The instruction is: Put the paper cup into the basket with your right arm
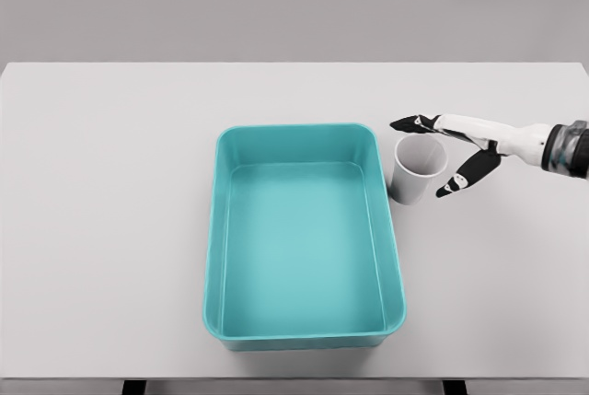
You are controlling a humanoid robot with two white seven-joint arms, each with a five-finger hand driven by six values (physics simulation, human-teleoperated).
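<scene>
A white paper cup [417,170] stands upright on the table, just right of the teal basket [221,229] near its far right corner. My right hand [433,157] reaches in from the right edge with fingers spread around the cup: the upper fingers [411,124] lie past the cup's far rim, the thumb [465,175] sits at its near right side. The hand is open and does not clasp the cup. The basket holds nothing. The left arm is out of view.
The white table [110,183] stretches wide to the left of the basket and in front of the hand. Its front edge runs along the bottom of the view, just below the basket.
</scene>
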